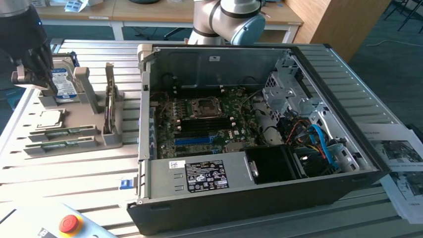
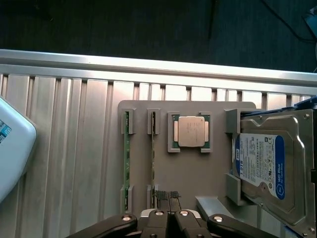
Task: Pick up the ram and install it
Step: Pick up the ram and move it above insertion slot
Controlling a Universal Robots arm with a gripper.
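In grey tray [image 2: 188, 173]: ram [image 2: 153, 163], twin stick [image 2: 127, 163], processor [image 2: 191, 131]

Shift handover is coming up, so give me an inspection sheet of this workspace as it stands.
Surface: slatted metal table, grey parts holder on it.
Job's things: ram on edge in a holder slot, not held; open computer case, motherboard exposed.
Clutter: second green stick, processor chip, hard drive, red stop button, papers.
End effector: shut, empty, above the holder near the ram.
Cables: blue cable inside the case.
Surroundings: wooden desks behind.
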